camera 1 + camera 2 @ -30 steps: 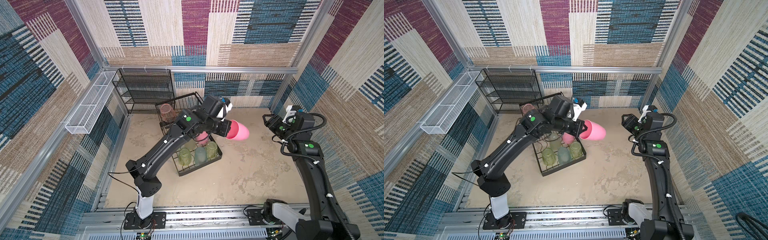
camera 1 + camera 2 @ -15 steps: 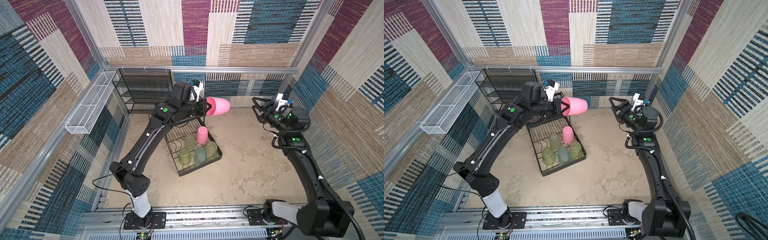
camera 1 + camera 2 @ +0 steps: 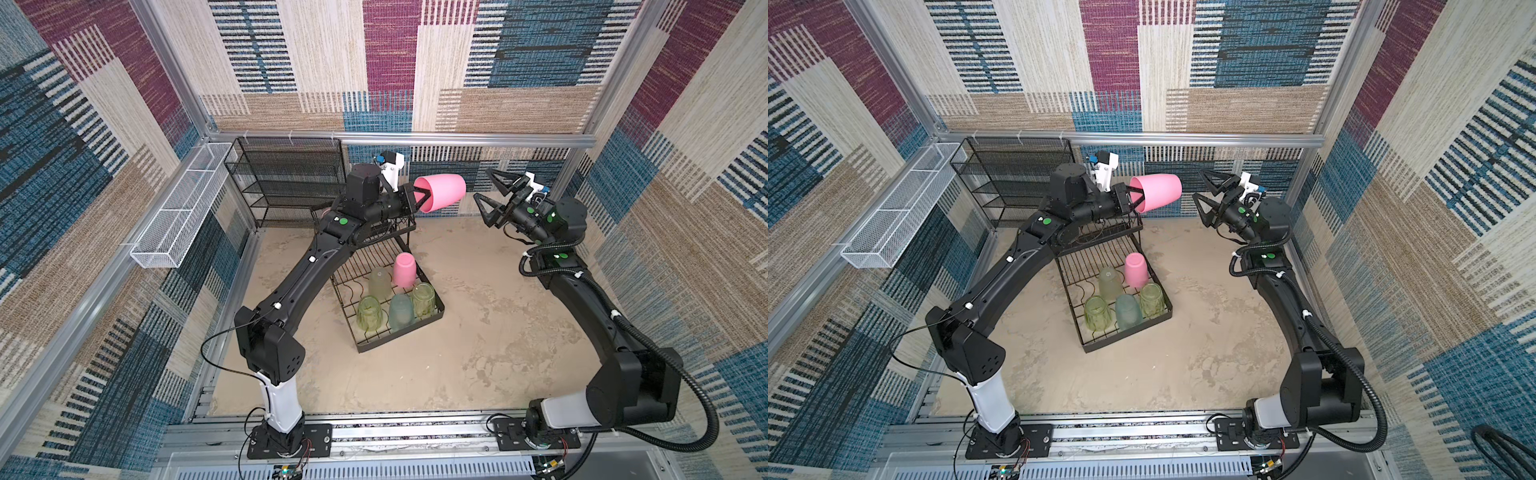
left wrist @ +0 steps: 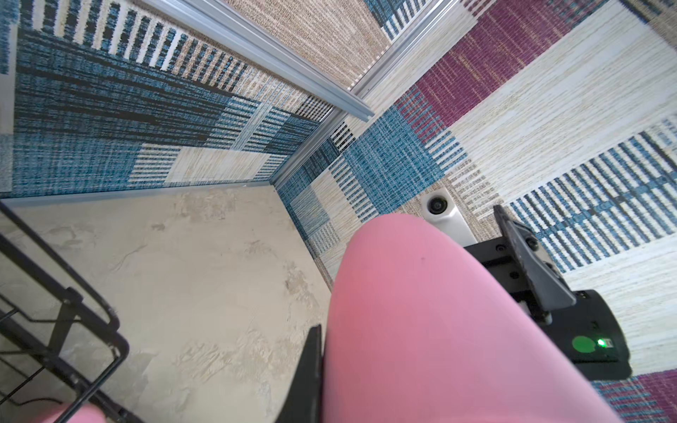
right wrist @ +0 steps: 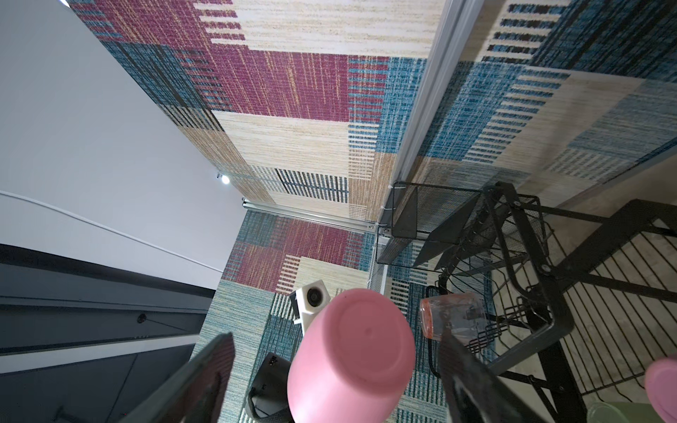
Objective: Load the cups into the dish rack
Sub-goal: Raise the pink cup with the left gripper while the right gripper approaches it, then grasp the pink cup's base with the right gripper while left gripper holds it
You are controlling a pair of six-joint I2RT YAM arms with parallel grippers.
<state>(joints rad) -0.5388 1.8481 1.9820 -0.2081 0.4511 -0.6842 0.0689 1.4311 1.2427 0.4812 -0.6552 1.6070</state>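
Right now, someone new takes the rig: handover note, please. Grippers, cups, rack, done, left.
Left gripper: shut on the rim of the held pink cup, which is sideways in the air near the upper tier of the dish rack.
Right gripper: open, empty, facing that cup's base; looks like a handover.
Done: five upside down on the lower tier: racked pink cup, teal cup, yellow-green cups; reddish cup in the upper basket.
Left: rack the held cup.

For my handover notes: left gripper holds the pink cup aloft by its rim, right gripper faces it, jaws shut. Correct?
No: the right gripper is wide open, as both top views show. The left gripper does hold the pink cup aloft by its rim.
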